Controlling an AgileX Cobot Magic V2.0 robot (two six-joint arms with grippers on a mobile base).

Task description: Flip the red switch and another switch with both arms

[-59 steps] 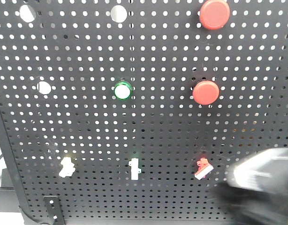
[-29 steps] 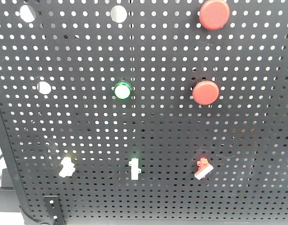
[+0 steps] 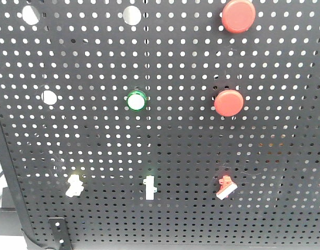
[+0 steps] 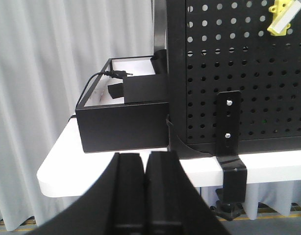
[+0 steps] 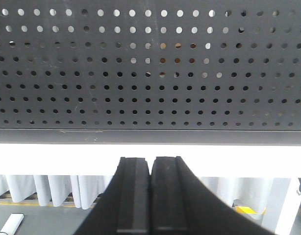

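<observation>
In the front view the red switch (image 3: pixel 226 187) sits low on the right of the black pegboard (image 3: pixel 191 146). The pale cream switch (image 3: pixel 73 185) sits at the same height on the left. Neither arm shows in this view. In the left wrist view my left gripper (image 4: pixel 145 159) is shut on nothing, below and left of the board's corner. The cream switch (image 4: pixel 281 17) looks yellow at the top right, far from the fingers. My right gripper (image 5: pixel 151 161) is shut and empty, below the table's white edge (image 5: pixel 150 152); no switch shows there.
A narrow white toggle (image 3: pixel 149 187) stands between the two switches, with a green round button (image 3: pixel 136 100) above it. Two large red push buttons (image 3: pixel 229 102) (image 3: pixel 238 15) are on the right. A black box (image 4: pixel 123 122) and a clamp bracket (image 4: pixel 229 132) sit at the board's left corner.
A second ago a blurred black arm filled the lower right of the front view near the red switch. It has dropped out of that view. The switches look unchanged.
</observation>
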